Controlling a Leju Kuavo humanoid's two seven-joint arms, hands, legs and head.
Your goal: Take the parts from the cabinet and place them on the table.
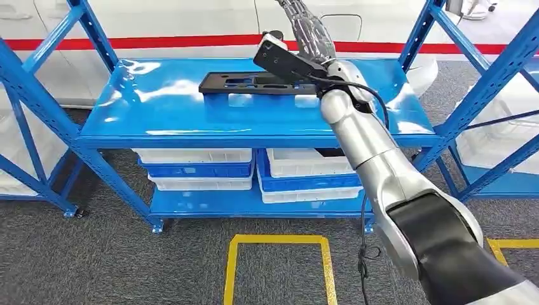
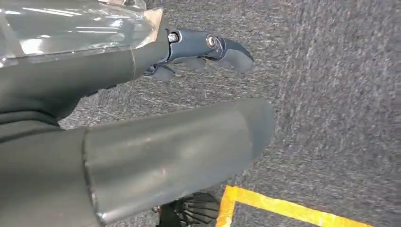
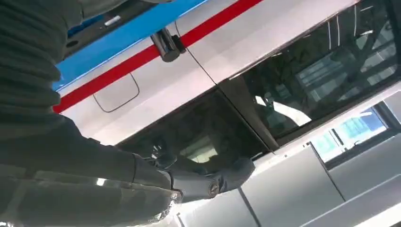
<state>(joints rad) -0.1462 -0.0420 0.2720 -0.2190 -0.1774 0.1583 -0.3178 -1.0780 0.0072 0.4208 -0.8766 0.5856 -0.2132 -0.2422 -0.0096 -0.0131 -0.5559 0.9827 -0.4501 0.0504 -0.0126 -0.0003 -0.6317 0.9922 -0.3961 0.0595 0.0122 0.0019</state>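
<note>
No readable text, label or number shows anywhere.

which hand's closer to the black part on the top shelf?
Right. The right hand is raised just above the black part; the left hand hangs low over the carpet, away from it.

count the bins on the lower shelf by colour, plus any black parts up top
white bins: 4
blue bins: 2
black flat part on the top shelf: 1
total: 7
</note>
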